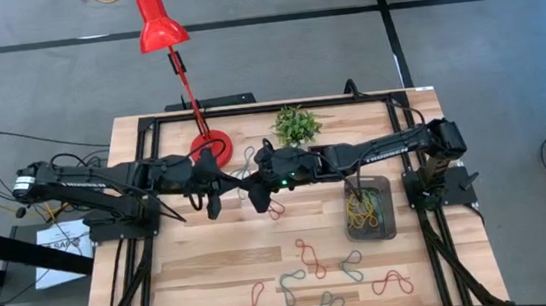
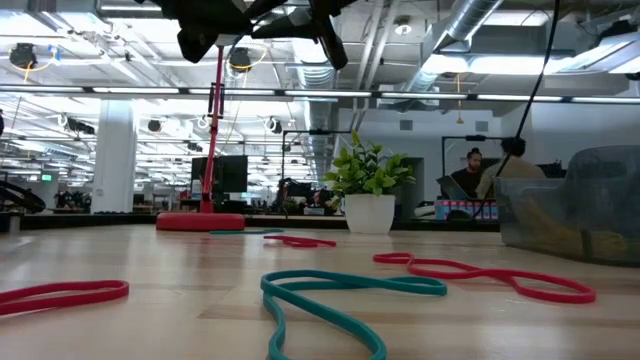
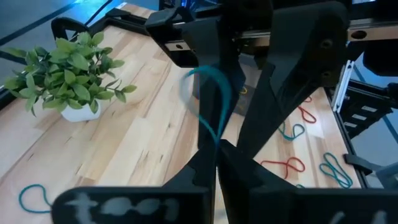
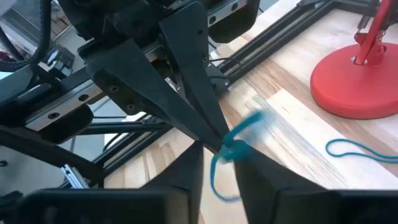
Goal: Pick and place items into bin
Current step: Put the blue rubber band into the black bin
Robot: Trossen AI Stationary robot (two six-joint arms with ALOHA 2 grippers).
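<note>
High above the table's middle, my left gripper [image 3: 216, 149] is shut on a teal band [image 3: 208, 93]. My right gripper [image 4: 217, 171] faces it tip to tip, open. Its fingers [image 3: 214, 68] stand on either side of the band's loop [image 4: 231, 149], and I cannot tell whether they touch it. In the high view the two grippers meet at about [image 1: 236, 185]. The dark see-through bin [image 1: 370, 209] stands on the table at the right and holds yellow and green bands. Red [image 1: 310, 257] and grey [image 1: 352, 264] bands lie flat near the front. My left gripper pinches the teal band at one end [image 3: 215, 135] between its two fingertips. The fingers slant slightly downward and point toward the table's right. The band is lifted clear of the table, and its loop sticks out beyond the fingertips, between the other gripper's fingers.
A red lamp's round base [image 1: 210, 142] and a small potted plant [image 1: 297, 126] stand at the far edge, with another teal band [image 1: 246, 163] beside the base. A red band [image 1: 275, 209] lies under the grippers. A black frame [image 1: 407, 140] borders the table.
</note>
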